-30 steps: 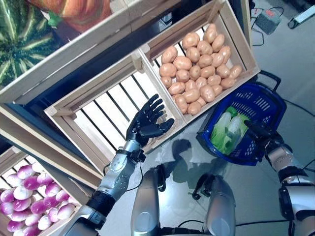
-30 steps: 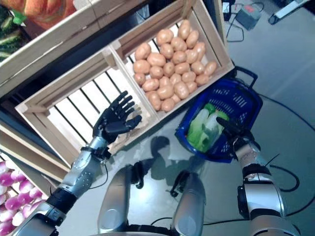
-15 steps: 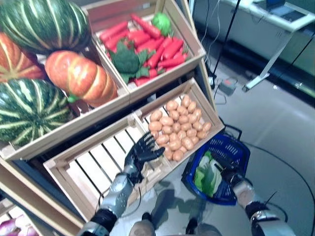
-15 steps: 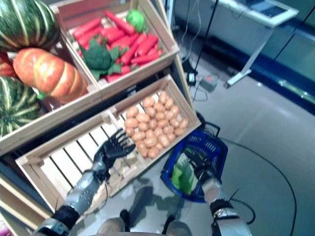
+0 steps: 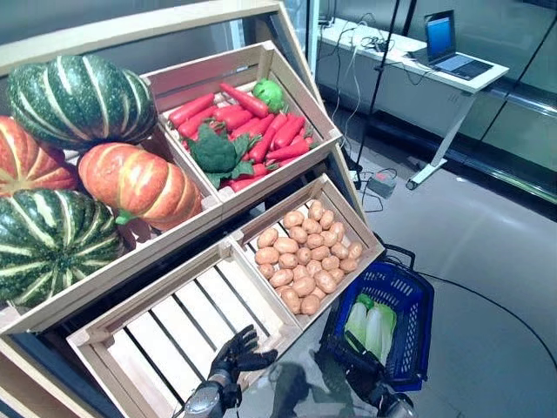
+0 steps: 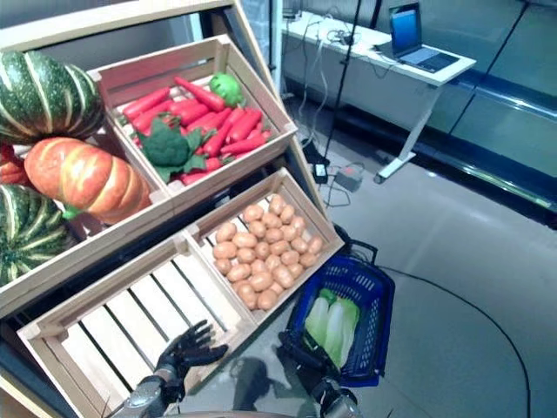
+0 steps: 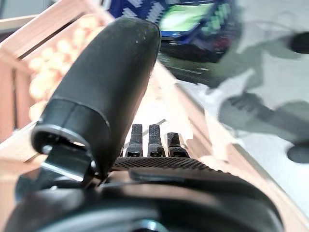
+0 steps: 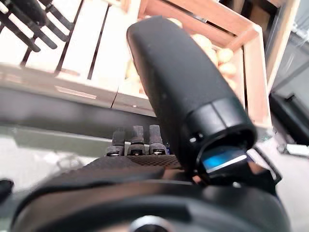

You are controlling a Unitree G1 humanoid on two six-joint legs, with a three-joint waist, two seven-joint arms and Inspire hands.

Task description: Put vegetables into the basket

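A blue basket (image 5: 416, 324) stands on the floor below the potato crate, with pale green cabbages (image 5: 370, 326) inside. My right hand (image 5: 352, 360) hovers at the basket's near left side, fingers straight and holding nothing; its own view (image 8: 145, 140) shows them stretched out. My left hand (image 5: 237, 355) floats just in front of the empty slatted crate (image 5: 174, 322), fingers spread, nothing in it. Potatoes (image 5: 305, 257) fill the crate beside the empty one. Red chili peppers, broccoli (image 5: 213, 152) and a green pepper (image 5: 270, 94) lie in the upper crate.
Large green and orange pumpkins (image 5: 139, 183) sit on the upper left shelf. A white desk with a laptop (image 5: 448, 39) stands at the back right, with cables and a power box (image 5: 381, 185) on the grey floor near the shelf.
The camera has tilted up, so the upper shelves now show. My left hand has drawn back from over the crates to the empty crate's front edge. The right hand stays by the basket.
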